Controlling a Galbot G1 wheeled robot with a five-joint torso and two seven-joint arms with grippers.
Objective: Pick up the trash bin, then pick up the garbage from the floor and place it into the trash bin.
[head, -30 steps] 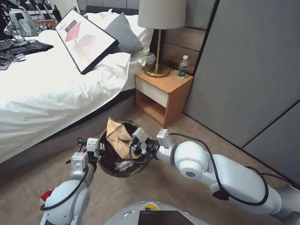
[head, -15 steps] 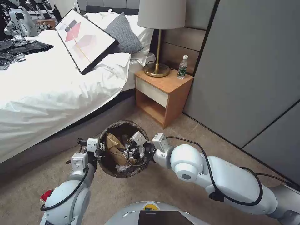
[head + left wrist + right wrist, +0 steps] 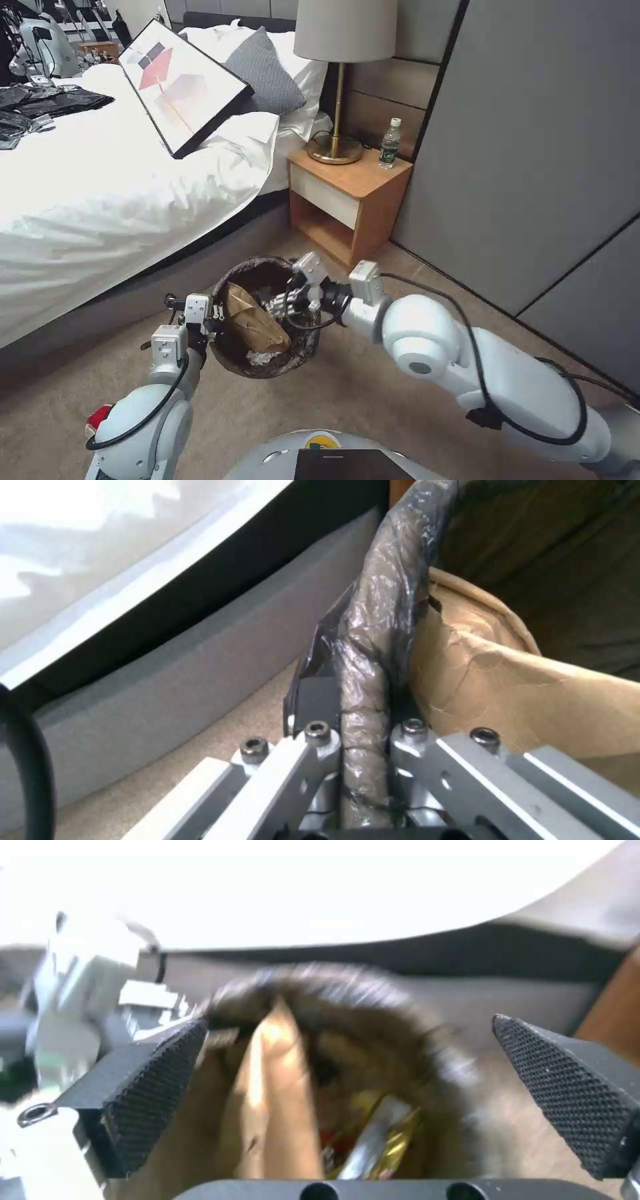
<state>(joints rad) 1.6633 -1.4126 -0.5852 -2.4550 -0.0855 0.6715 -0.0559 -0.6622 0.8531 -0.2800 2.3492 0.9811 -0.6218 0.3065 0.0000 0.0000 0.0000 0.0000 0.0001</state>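
Head view shows the trash bin (image 3: 267, 320) held off the carpet beside the bed, its bag-lined rim pinched in the left tool (image 3: 208, 325); the left wrist view confirms the fingers (image 3: 320, 740) clamped on either side of the plastic-wrapped rim (image 3: 367, 680). The brown paper bag (image 3: 257, 320) lies inside the bin, leaning toward the left tool's side, with a yellow wrapper (image 3: 380, 1140) and other small litter under it. The right tool (image 3: 293, 300) hangs over the bin's far-right rim, and in the right wrist view its two textured pads (image 3: 153, 1080) stand wide apart with nothing between them.

My reading is that the drop of the paper bag is done and the step in hand is clearing the right arm from the bin. A red piece of litter shows on the carpet by the left arm. The next move calls for lifting the right tool free without catching the liner, while the left grip stays firm so the bin does not tip.
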